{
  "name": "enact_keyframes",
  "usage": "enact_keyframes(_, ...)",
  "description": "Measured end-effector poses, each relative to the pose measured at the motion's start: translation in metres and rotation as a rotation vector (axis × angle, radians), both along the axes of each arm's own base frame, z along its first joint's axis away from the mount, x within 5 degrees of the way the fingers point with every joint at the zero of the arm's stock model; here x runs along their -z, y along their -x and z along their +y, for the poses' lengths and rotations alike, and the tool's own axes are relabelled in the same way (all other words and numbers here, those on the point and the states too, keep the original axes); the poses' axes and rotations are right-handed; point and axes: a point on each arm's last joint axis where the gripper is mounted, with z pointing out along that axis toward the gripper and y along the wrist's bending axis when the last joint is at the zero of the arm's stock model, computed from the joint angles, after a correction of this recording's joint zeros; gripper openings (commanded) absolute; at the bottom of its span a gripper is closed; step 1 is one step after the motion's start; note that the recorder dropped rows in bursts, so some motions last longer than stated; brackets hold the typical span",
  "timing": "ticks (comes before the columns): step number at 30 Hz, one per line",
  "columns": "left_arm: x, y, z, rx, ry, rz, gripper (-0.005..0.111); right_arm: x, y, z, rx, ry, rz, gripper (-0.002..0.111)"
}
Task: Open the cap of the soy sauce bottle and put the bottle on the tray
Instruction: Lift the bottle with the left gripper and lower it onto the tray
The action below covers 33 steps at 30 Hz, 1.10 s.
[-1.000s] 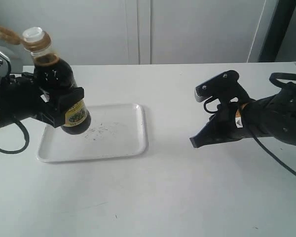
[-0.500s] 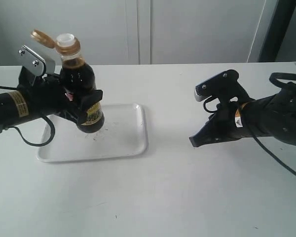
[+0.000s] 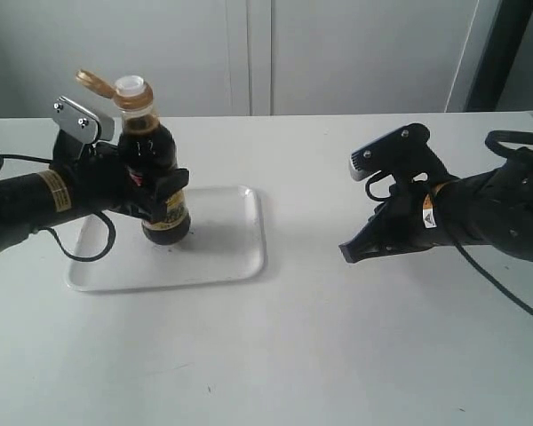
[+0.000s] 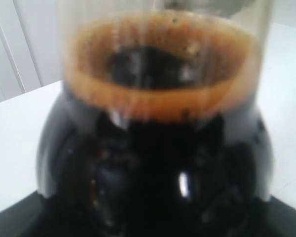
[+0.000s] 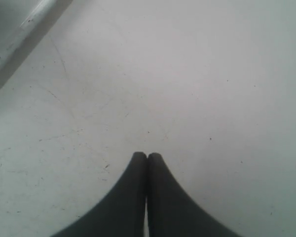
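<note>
Clearly the soy sauce bottle (image 3: pixel 156 182) is held by the left end effector (image 3: pixel 151 197), which is clamped around its lower body at the label; its long axis stands close to upright, neck up, with a slight lean. The base is seen over the middle of the tray (image 3: pixel 235 257) and appears to be at or just above the tray floor; whether contact has been made cannot be told. The cap (image 3: pixel 94 80) is already flipped open on its hinge, and the white spout (image 3: pixel 131 87) is exposed. In the left wrist view mostly the dark liquid and its foamy brown ring are shown, pressed close to the lens. The right end effector (image 3: pixel 348 252) is kept well apart on the bare surface (image 3: pixel 293 355), its fingers (image 5: pixel 138 197) closed against each other and holding nothing. What is judged to remain is a short descent, if any, and a release by the left arm, the only one near the tray
</note>
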Motion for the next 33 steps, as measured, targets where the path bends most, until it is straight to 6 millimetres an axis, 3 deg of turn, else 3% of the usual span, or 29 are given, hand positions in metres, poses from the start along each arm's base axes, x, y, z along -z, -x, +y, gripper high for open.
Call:
enact_keyframes(14, 0.018, -0.01, -0.003, -0.008, 0.045, 0.004, 0.0, 0.0, 0.0, 0.0, 0.001, -0.002, -0.001, 0.0)
enact_keyframes(16, 0.018, -0.01, -0.003, -0.004, 0.044, 0.002, 0.013, 0.0, 0.0, 0.0, 0.001, -0.002, -0.001, 0.0)
enact_keyframes(19, 0.018, -0.01, -0.003, -0.004, 0.044, 0.002, 0.061, 0.0, 0.0, 0.0, 0.001, -0.002, -0.001, 0.0)
enact_keyframes(20, 0.018, -0.01, -0.003, -0.004, 0.044, 0.002, 0.084, 0.0, 0.0, 0.0, 0.001, -0.002, -0.001, 0.0)
enact_keyframes(22, 0.018, -0.01, -0.003, -0.002, 0.048, -0.001, 0.099, 0.0, 0.0, 0.0, 0.001, -0.002, -0.001, 0.0)
enact_keyframes(24, 0.016, -0.01, -0.004, 0.0, 0.065, -0.003, 0.105, 0.0, 0.0, 0.0, 0.001, -0.002, -0.001, 0.0)
enact_keyframes(33, 0.015, -0.014, 0.003, -0.024, 0.099, 0.019, 0.105, 0.0, 0.0, 0.0, 0.001, -0.002, -0.001, 0.0)
